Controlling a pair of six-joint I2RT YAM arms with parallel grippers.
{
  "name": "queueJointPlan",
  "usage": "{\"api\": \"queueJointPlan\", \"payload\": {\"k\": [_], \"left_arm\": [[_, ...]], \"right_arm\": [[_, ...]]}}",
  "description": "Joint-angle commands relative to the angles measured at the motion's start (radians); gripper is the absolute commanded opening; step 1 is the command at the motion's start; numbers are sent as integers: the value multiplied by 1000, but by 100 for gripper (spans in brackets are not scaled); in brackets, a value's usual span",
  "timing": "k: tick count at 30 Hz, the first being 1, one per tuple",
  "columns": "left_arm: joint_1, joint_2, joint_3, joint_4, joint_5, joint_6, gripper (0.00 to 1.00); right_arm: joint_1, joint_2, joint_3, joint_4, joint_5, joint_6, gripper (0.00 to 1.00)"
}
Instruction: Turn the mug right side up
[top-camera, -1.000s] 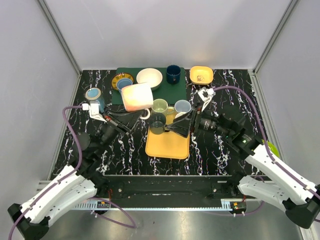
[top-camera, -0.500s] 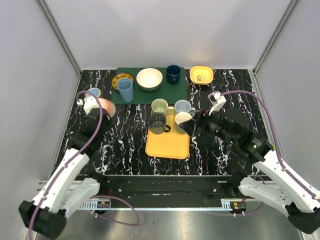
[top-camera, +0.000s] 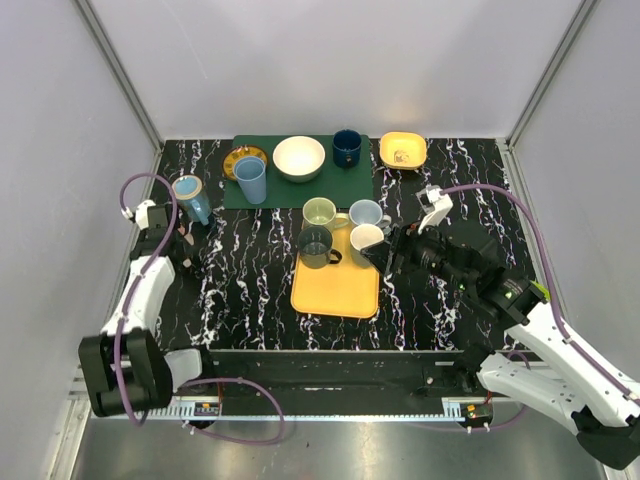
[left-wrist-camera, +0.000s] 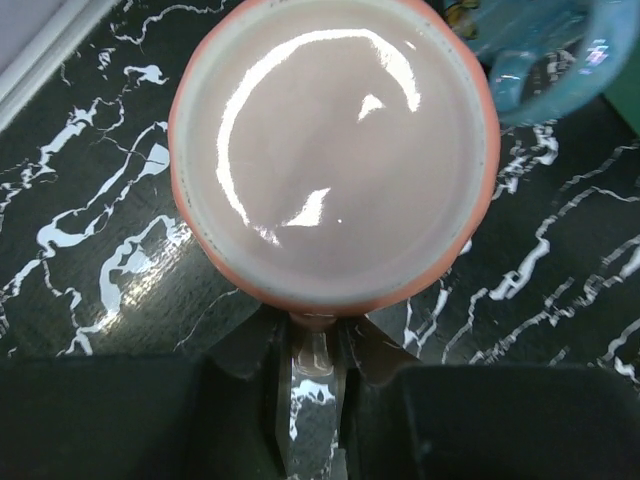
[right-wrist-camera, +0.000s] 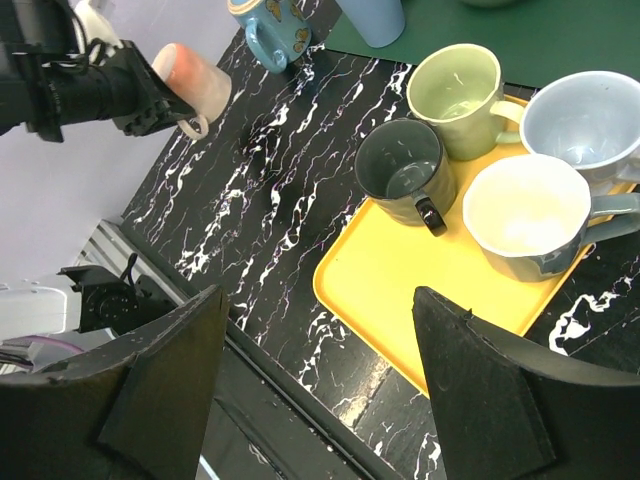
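While the left end effector (left-wrist-camera: 312, 345) is clamped on the handle of the pink mug (left-wrist-camera: 330, 150), the mug is held sideways over the left of the counter (right-wrist-camera: 270, 210), beside a light blue mug (right-wrist-camera: 272, 28). The right end effector (right-wrist-camera: 318, 300) is spread apart above the yellow tray (right-wrist-camera: 400, 285).

The pink mug (left-wrist-camera: 330, 150) is glazed ceramic, glossy enough to throw bright highlights. The table (left-wrist-camera: 90, 230) is smooth black stone-look, white-veined, faintly shiny. The yellow tray (right-wrist-camera: 390, 270) looks like matt plastic; the green mat (top-camera: 350, 185), dull.
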Motion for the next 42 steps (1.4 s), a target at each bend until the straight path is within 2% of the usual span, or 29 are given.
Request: {"api": "queueJointPlan", "payload": {"k": [1,7,20,21,24,27,32,36,38,41,42], "left_arm": [[55,125,45,189,26,-14,0],[95,296,115,201,29,17,0],[127,471,224,186,32,65,0],[129,472,226,180,31,63,13],[127,460,209,174,23,58,33],[127,430,189,161,17,46,43],[129,333,160,99,8,0,53],[100,128,108,52,29,-76,63],[22,-1,89,22,22,-95,69],[-148,-133,66,-10,0,-139,71],[-241,-184,58,-15,-2,-164,71]], "right_arm": [[6,0,4,35,32,-17,80],[4,-8,13,15,55,-32,80],[4,9,4,6,112,-60,80],[4,11,4,8,113,-60,80],[4,17,-2,18,104,-61,80],[4,20,-5,29,104,-58,81],[4,23,-10,34,118,-49,81],[6,67,1,14,187,-24,81],[6,112,4,3,248,-4,81],[6,187,4,29,241,-7,78],[6,210,15,29,233,-29,77]]}}
